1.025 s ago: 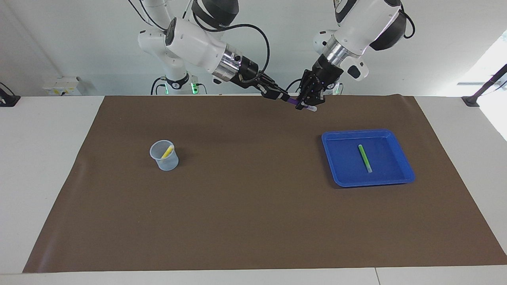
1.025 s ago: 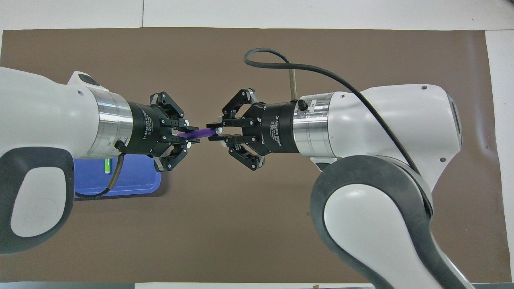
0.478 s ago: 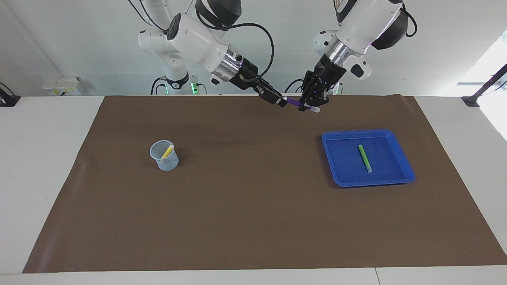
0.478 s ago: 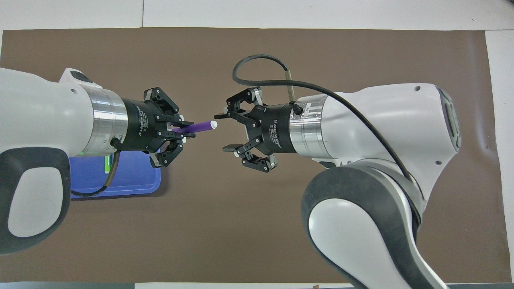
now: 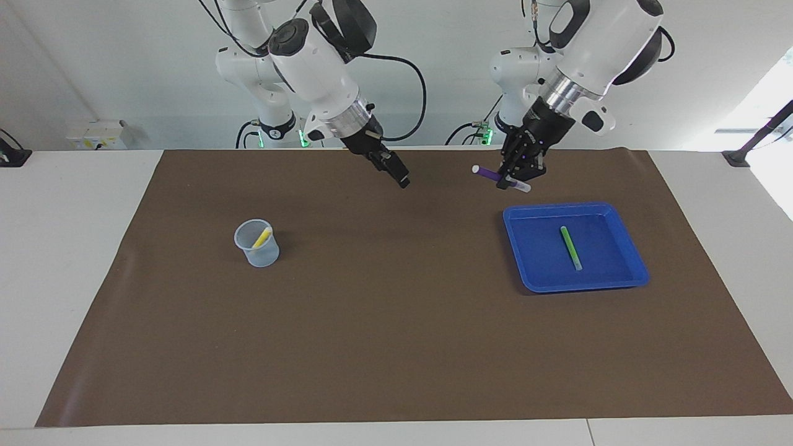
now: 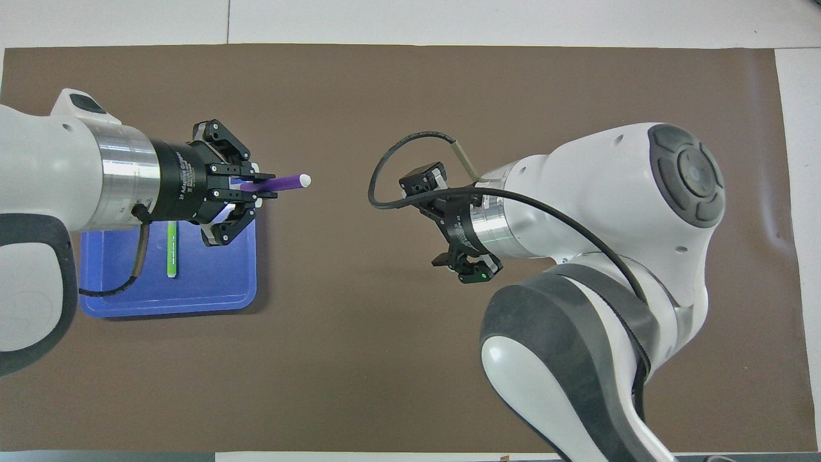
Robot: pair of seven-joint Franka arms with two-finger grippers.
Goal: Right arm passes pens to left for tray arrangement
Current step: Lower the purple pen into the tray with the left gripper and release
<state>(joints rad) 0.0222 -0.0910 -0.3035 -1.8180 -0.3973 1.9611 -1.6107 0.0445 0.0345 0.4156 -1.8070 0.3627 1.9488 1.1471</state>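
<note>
Gripping the purple pen (image 5: 495, 177) (image 6: 276, 184) crosswise, the left gripper (image 5: 519, 176) (image 6: 256, 187) hangs over the brown mat (image 5: 396, 322) (image 6: 410, 359) just beside the edge of the blue tray (image 5: 632, 272) (image 6: 211, 301) that lies closest to the right arm, its jaws pinched shut on the barrel. The pen's pale tip points toward the right arm's end of the worktop, and a short stub pokes out past the jaws toward the tray.

The right gripper (image 5: 396, 175) (image 6: 458, 224) is over bare mat near the middle of the worktop, well apart from the pen and tilted downward. It holds nothing; its jaws stand wide open.

The green pen (image 5: 570, 247) (image 6: 171, 248) lies flat inside the tray, roughly in its middle, running from the robots' edge toward the edge farthest from them. The yellow pen (image 5: 262, 237) leans inside the small translucent cup (image 5: 257, 243), which stands on the mat toward the right arm's end, well apart from the tray. In the overhead view the right arm's body covers the cup.
</note>
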